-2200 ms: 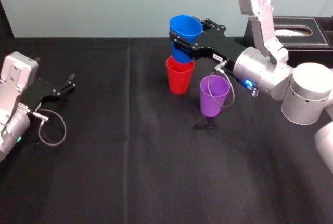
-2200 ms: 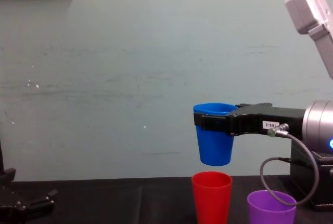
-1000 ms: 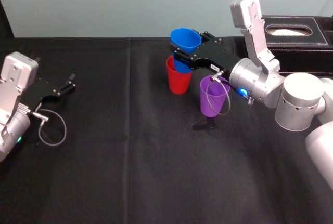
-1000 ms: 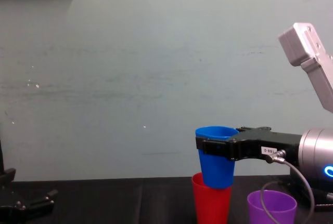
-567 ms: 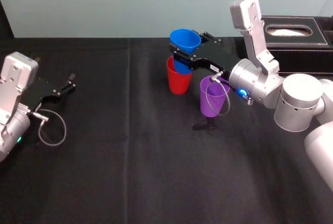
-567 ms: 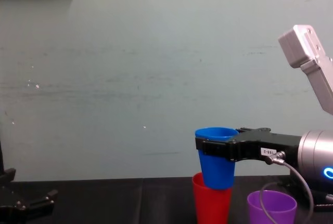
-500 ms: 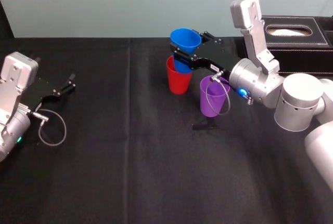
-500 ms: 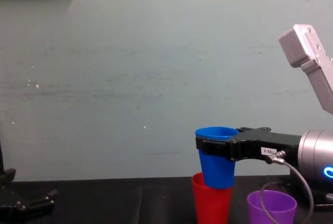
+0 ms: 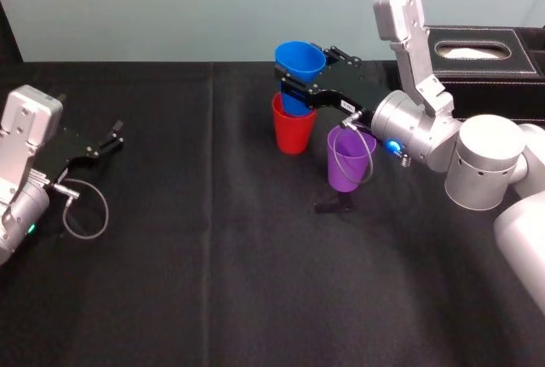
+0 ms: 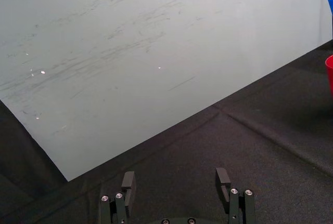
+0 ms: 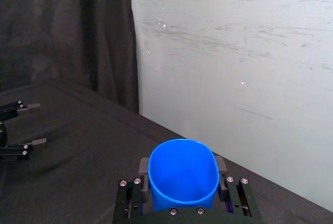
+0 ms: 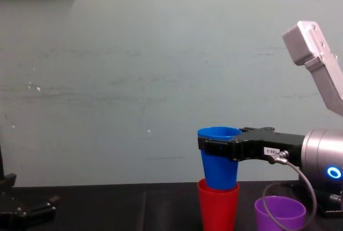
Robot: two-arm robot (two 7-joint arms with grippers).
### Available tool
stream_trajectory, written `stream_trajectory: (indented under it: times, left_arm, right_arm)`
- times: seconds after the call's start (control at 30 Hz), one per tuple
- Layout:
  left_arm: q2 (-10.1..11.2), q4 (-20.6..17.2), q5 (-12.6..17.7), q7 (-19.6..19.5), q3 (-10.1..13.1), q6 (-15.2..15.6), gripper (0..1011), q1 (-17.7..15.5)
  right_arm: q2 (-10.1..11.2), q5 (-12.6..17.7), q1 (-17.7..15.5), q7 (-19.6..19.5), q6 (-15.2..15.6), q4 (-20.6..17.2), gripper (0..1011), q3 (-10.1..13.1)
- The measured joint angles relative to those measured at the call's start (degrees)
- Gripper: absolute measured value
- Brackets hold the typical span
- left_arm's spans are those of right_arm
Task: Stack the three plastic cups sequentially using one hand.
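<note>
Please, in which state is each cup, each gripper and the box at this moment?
red cup: upright, standing
blue cup: upright, gripped, base just inside red cup
purple cup: upright, empty, standing apart
right gripper: shut on blue cup
left gripper: open, idle at far left
tissue box: tissue in its slot

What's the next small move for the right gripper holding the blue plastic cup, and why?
Probably lower it straight down: the right gripper is shut on the blue plastic cup, whose base is only just inside the red plastic cup, not yet seated.
</note>
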Motion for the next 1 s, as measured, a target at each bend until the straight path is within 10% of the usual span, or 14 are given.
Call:
stream_trajectory:
  times: [1.0]
  left_arm:
    - [0.0, 0.0, 0.0, 0.0, 0.0, 0.0, 1005, 0.0]
  right_arm:
    - [-1.5, -0.8, 1.2, -0.1, -1.1, 3.6, 719, -0.4]
